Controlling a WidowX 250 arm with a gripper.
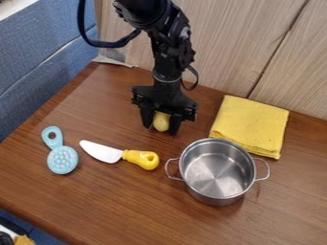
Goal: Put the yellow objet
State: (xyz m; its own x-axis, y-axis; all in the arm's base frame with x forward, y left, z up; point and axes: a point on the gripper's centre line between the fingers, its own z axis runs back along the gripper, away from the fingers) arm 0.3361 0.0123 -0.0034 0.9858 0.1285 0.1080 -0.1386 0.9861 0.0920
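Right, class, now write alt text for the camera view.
A black robot gripper holds a rounded yellow object between its jaws at a brown wooden table. Nearer the camera are a light-blue bumpy-headed utensil, a white-bladed, yellow-handled knife and an empty two-handled steel pot, with a folded yellow cloth behind.

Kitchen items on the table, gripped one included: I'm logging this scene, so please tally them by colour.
Yellow: 2 (folded cloth, rounded object)
Yellow and white: 1 (knife)
Light blue: 1 (brush)
Silver: 1 (pot)
Total: 5
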